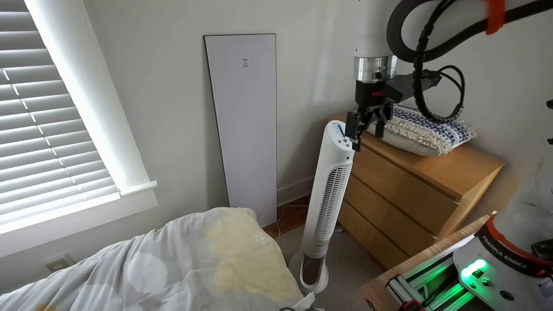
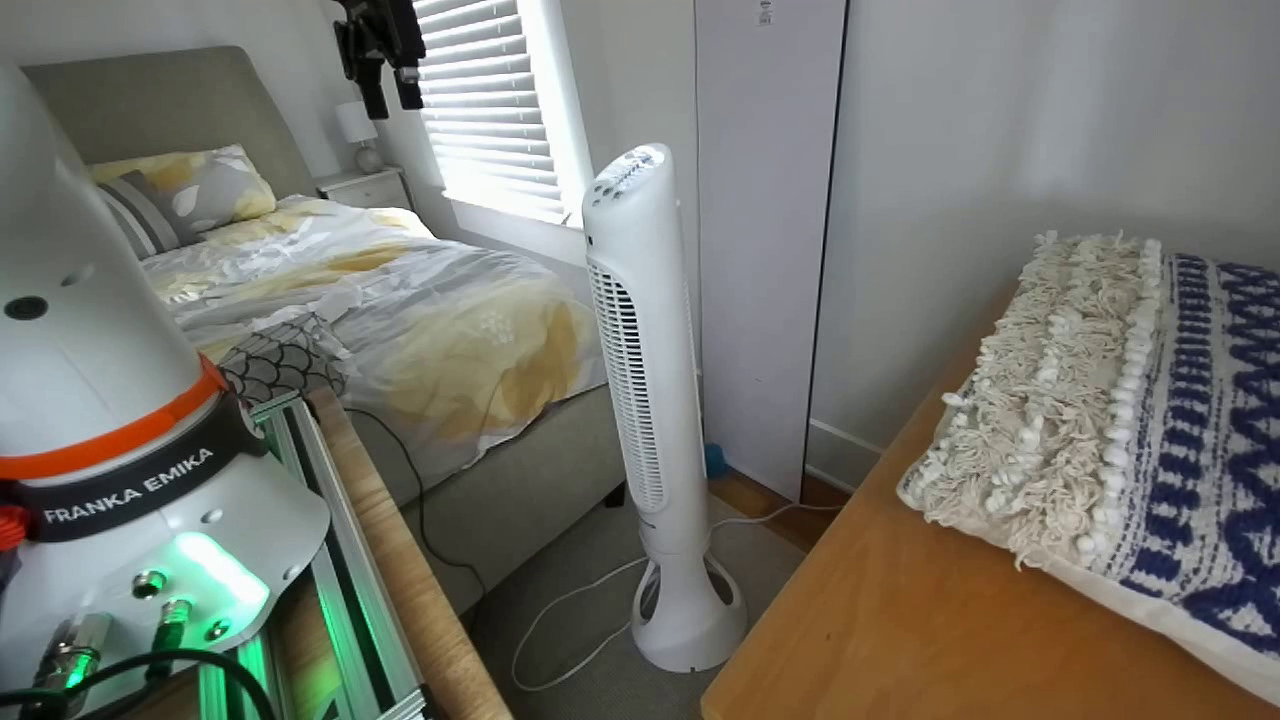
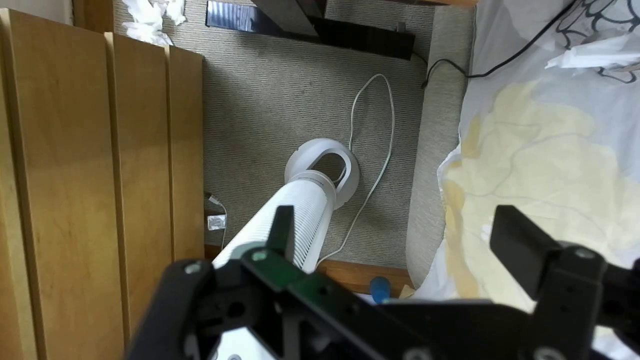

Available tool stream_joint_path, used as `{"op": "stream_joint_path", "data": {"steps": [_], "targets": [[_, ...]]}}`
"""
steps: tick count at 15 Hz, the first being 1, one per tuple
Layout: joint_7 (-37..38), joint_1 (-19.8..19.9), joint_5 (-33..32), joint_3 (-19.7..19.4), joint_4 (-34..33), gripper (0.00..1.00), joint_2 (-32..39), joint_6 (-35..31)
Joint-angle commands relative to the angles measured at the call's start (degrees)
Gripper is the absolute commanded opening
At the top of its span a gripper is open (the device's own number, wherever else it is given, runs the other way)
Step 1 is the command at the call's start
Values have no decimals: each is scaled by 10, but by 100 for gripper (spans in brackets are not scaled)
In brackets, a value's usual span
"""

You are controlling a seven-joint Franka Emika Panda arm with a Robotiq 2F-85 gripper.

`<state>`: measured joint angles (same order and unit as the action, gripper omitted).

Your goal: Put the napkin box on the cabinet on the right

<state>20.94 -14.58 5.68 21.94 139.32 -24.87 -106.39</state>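
Note:
The napkin box [image 2: 285, 355], with a dark-and-white lattice pattern, sits at the bed's edge behind the robot base in an exterior view. Part of it shows in the wrist view's top right corner [image 3: 597, 17] with white tissue sticking out. In an exterior view only a sliver shows at the bottom edge [image 1: 298, 309]. The light-brown cabinet [image 1: 402, 194] stands against the wall; its top shows closely in an exterior view [image 2: 860, 630] and its drawer fronts in the wrist view [image 3: 70, 175]. My gripper [image 1: 368, 137] points down, open and empty [image 3: 395, 225], high above the floor, away from the box [image 2: 392, 100].
A tall white tower fan [image 2: 640, 370] stands between bed and cabinet. A blue-and-white fringed pillow [image 1: 425, 129] lies on the cabinet top. A white panel [image 1: 246, 129] leans on the wall. The bed [image 2: 480, 330] has a grey-yellow cover. Cables [image 3: 385, 170] lie on the floor.

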Motion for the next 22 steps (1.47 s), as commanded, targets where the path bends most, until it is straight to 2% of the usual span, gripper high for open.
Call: {"op": "stream_joint_path", "data": {"steps": [1,8,10,14,20,22], "targets": [[2,-4,-2,-4,-1,100,1,2],[2,-4,-2,-4,-2,100,2,2],[-31,-13,2,-3,-9,100,28,-13],[-87,-37,28,1,-8,100,84,-88],[-205,-91,101,10,-6,100,201,-269],[-251,-106,129,16,-8,100,238,-294]]}}
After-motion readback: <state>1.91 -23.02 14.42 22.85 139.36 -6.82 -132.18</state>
